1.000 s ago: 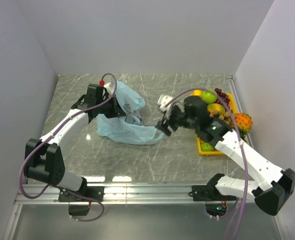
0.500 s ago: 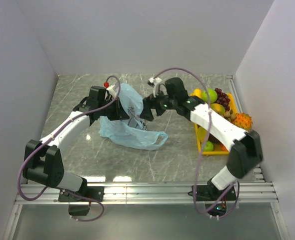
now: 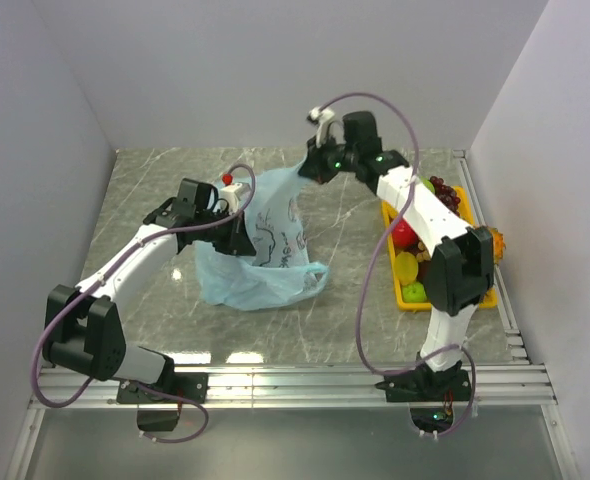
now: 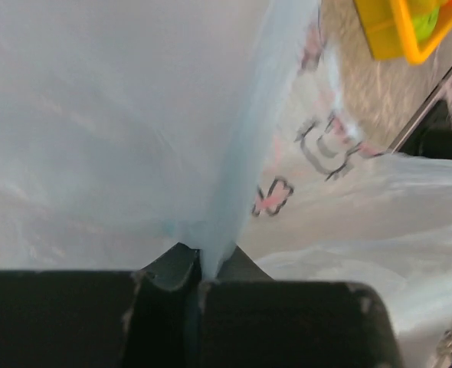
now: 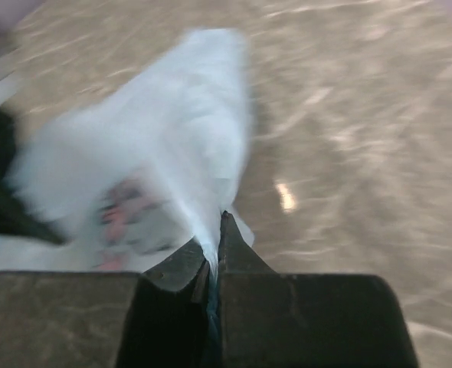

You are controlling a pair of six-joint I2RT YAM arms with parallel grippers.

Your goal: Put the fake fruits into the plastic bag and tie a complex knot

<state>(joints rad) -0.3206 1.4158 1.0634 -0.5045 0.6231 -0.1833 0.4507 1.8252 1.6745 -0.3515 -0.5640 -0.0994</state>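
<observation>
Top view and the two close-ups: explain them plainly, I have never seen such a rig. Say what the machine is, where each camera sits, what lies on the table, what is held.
The machine is two robot arms bolted at the near edge of a grey table, each ending in a two-finger gripper. The wide picture comes from a fixed camera above and behind them. The two close-ups come from cameras on the wrists, looking along each arm's own fingers. On the table lies a light-blue plastic bag; at the right stands a yellow tray of fake fruits. The left gripper is shut on one part of the bag's edge; the right gripper is shut on another part and holds it up toward the back wall, so the bag stretches between them.
</observation>
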